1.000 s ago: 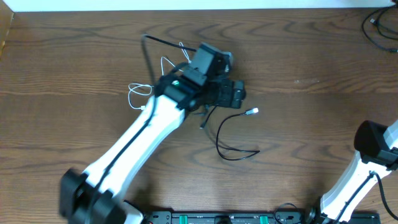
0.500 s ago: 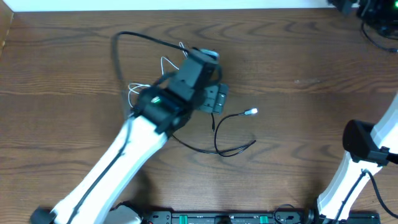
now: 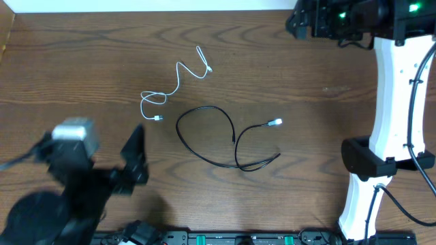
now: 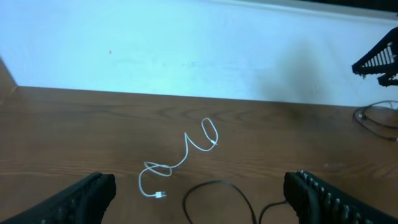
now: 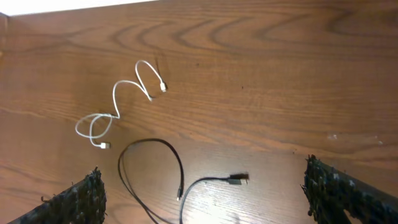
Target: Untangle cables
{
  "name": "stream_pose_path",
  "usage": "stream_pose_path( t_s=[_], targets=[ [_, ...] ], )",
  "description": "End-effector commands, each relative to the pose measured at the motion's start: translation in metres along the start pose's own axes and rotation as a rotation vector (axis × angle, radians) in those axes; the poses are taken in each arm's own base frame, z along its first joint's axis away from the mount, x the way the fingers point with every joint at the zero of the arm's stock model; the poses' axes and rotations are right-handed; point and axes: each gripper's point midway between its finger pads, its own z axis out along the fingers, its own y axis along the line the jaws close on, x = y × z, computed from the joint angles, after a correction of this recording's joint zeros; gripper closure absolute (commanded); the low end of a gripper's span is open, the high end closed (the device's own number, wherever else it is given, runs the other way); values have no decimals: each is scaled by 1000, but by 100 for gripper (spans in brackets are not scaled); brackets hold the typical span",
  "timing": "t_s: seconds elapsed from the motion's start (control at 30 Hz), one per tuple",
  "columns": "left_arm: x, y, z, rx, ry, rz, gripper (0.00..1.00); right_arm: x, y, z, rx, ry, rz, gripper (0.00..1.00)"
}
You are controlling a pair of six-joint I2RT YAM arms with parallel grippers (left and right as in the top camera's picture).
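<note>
Short thin white cord (image 3: pixel 177 78) w/ small end plugs lies loose on brown wooden surface (image 3: pixel 327 136): wavy line, one small loop near lower end. Longer thin black cord (image 3: pixel 208 107) lies just beside it, apart, not knotted w/ it. Wide open loop at left, pale plug at right end.

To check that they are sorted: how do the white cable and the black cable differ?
The white cable is light and looks shorter; the black cable is dark and looks longer. The white cable snakes in tight bends with one small loop; the black cable sweeps in one wide loop. Both lie flat on the table, apart from each other, and neither is gripped.
</note>
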Motion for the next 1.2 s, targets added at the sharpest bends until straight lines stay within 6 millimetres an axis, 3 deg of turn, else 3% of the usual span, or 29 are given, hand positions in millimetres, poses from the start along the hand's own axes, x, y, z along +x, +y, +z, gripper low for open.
stream_pose_path(
  t_s=[0.0, 0.13, 0.27, 0.43, 0.6, 0.73, 0.87, 0.97, 1.17],
  targets=[
    [6, 10, -12, -22, -14, 3, 7, 5, 10, -46, 55, -88, -59, 1],
    [12, 11, -8, -27, 1, 7, 7, 31, 5, -67, 122, -62, -37, 1],
    [23, 9, 6, -41, 52, 23, 7, 82, -7, -63, 177, 76, 69, 1],
    [38, 5, 29, -62, 130, 51, 6, 166, -22, -29, 286, 326, 384, 1],
    [46, 0, 48, -79, 193, 75, 7, 240, -14, 20, 318, 579, 519, 1],
    [52, -3, 61, -91, 237, 91, 7, 275, 20, 66, 167, 669, 506, 1],
    [57, -5, 72, -100, 273, 104, 7, 299, 38, 104, 129, 647, 518, 1],
    [61, -6, 76, -105, 291, 111, 7, 321, 42, 118, 172, 647, 577, 1],
    [61, -6, 77, -107, 297, 113, 7, 353, 36, 121, 299, 653, 637, 1]
  ],
)
